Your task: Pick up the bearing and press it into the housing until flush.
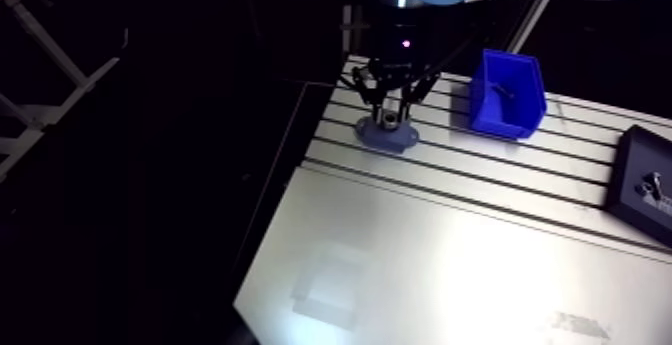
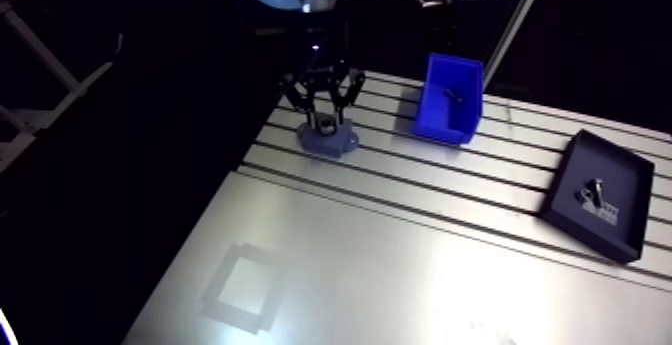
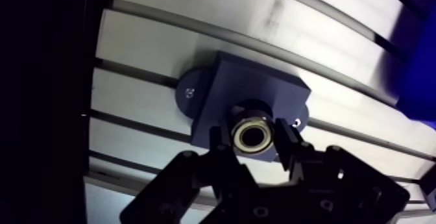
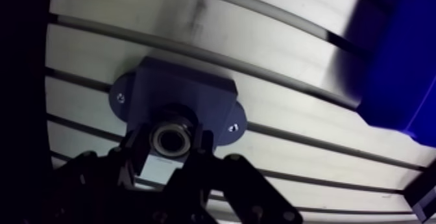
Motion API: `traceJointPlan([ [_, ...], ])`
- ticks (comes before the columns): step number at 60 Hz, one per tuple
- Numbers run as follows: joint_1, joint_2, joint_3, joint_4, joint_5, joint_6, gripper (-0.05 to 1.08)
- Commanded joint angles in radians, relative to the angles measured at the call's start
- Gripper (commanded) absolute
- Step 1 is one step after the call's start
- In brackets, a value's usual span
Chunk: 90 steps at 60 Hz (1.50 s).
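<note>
Looking down the wrist view, I see the gripper (image 3: 253, 136) clamped on the steel bearing (image 3: 252, 137), a finger pressed to each side, holding it at the bore of the dark-blue housing (image 3: 256, 87) on the slotted table (image 3: 143, 45).

You have no text, number or brand to read here. The small pale patch (image 2: 606, 213) in the shallow black square tray (image 2: 628, 194) is too small to make out. So is the faint mark (image 1: 578, 321) on the slotted aluminium tabletop (image 1: 450, 259). The dark blue plastic housing block (image 3: 259, 97) shows no legible marking.
</note>
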<state>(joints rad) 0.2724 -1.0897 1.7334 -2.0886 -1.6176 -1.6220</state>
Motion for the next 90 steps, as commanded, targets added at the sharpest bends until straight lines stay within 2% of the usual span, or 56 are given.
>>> traceJointPlan([
  [1,-0.001,0.001,0.001,0.0,0.0,0.0,0.86],
  [90,-0.002,0.029,-0.01,-0.002,0.003,-0.002,0.86],
])
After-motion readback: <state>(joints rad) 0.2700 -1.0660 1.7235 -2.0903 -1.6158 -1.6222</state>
